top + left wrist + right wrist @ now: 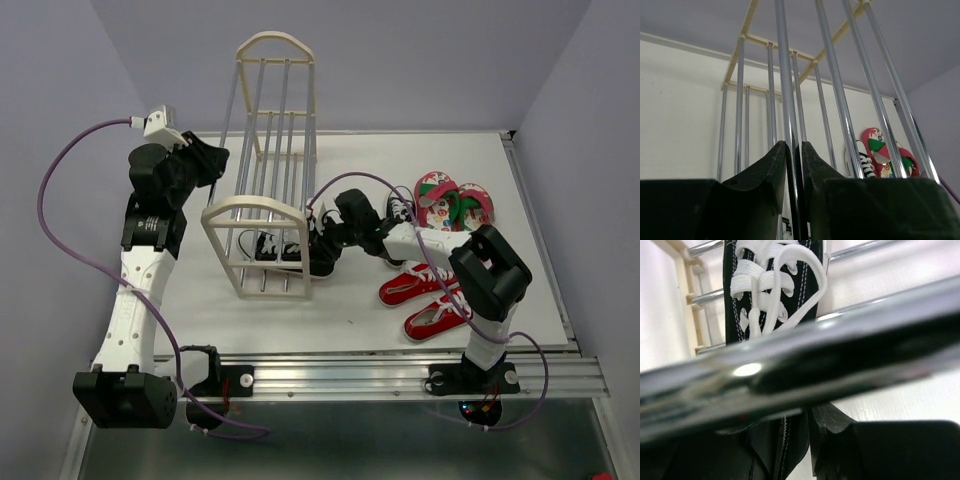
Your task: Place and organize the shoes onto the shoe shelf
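The shoe shelf (255, 215) stands at the middle left of the table. My left gripper (222, 160) is shut on one of its silver rods (785, 75), with both fingertips (779, 150) pressed against it. One black sneaker (280, 248) lies on a low tier inside the shelf. In the right wrist view its laces face me (770, 285). My right gripper (790, 430) reaches in at its heel, jaws slightly apart around the heel cloth, with a sliver of table showing beside the right finger. The other black sneaker (400, 210), two red sneakers (415, 285) and the flip-flops (437, 198) lie on the table.
A shelf rod (840, 350) crosses close in front of the right wrist camera. The red sneakers lie just under the right arm's elbow (490, 265). The flip-flops (877, 150) and the loose black sneaker (865, 165) show through the rods in the left wrist view. Walls close the table's back and sides.
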You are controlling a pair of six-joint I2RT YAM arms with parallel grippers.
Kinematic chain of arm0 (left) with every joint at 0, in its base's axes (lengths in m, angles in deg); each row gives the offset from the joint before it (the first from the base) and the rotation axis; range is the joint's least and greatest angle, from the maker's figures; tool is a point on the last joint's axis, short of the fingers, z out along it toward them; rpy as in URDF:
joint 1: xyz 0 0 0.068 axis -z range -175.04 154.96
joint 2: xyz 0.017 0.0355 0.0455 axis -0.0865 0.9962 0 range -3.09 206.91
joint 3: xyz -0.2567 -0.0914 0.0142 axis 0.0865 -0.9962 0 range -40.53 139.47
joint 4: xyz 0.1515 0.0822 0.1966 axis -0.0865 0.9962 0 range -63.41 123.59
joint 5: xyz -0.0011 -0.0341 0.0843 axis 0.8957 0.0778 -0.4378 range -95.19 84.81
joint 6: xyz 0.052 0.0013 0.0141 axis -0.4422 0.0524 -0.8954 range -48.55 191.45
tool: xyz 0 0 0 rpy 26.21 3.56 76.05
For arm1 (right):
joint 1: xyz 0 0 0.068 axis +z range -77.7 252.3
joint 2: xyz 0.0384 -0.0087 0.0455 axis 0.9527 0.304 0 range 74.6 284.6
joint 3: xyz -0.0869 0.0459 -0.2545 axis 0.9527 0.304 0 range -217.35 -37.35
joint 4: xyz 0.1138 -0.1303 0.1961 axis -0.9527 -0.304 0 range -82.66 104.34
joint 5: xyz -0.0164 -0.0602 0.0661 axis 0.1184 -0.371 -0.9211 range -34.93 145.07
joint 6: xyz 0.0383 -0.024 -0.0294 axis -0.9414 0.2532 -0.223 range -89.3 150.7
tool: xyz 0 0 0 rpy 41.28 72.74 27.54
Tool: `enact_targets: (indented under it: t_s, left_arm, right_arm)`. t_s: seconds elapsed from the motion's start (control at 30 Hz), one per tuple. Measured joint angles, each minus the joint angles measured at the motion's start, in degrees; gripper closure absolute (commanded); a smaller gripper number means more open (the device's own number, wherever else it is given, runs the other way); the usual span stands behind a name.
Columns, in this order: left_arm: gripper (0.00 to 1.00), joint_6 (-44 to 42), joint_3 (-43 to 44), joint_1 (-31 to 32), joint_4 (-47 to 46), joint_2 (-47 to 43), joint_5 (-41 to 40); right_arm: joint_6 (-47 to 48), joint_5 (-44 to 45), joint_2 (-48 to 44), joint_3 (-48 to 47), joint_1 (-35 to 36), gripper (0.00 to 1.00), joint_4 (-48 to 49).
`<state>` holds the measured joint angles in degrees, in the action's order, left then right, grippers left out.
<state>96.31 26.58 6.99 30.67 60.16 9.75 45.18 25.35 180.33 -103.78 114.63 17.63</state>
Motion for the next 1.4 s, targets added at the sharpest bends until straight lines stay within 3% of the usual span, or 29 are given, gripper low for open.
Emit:
enact_targets:
  t_s: [0.1,0.17,0.2,0.23,0.3,0.33,0.83,1.1,1.4]
  left_arm:
    - [0.78,-0.02,0.0,0.0,-0.02,0.0,0.48]
    - [0.78,-0.02,0.0,0.0,-0.02,0.0,0.7]
    - [0.78,-0.04,0.0,0.0,-0.02,0.0,0.81]
    - [0.78,-0.07,0.0,0.0,0.0,0.0,0.96]
    - [0.78,-0.2,0.0,0.02,-0.04,0.0,1.2]
    - [0.78,-0.26,0.0,0.02,-0.11,0.0,1.38]
    - [0.79,-0.55,0.0,-0.28,-0.37,-0.02,0.55]
    - [0.79,-0.33,-0.02,0.17,-0.61,0.0,-0.15]
    - [0.79,-0.15,-0.02,-0.13,-0.61,0.0,-1.44]
  right_arm:
    - [2.23,-1.86,-0.07,0.2,0.0,0.64,0.13]
    - [3.45,-2.78,-0.07,0.22,0.0,0.55,0.09]
    - [3.96,-2.91,-0.07,0.22,0.0,0.42,0.09]
    - [4.26,-2.93,-0.07,0.22,-0.02,0.39,0.09]
    - [5.14,-2.89,-0.07,0.22,-0.09,0.19,0.04]
    - [5.51,-2.6,-0.07,0.22,-0.09,0.01,0.07]
    - [4.52,5.09,-4.17,0.59,-0.09,0.0,-3.48]
    - [-0.61,6.51,-15.21,0.72,0.42,0.0,-1.66]
    - [-11.04,17.33,-18.99,4.63,0.52,0.0,0.13]
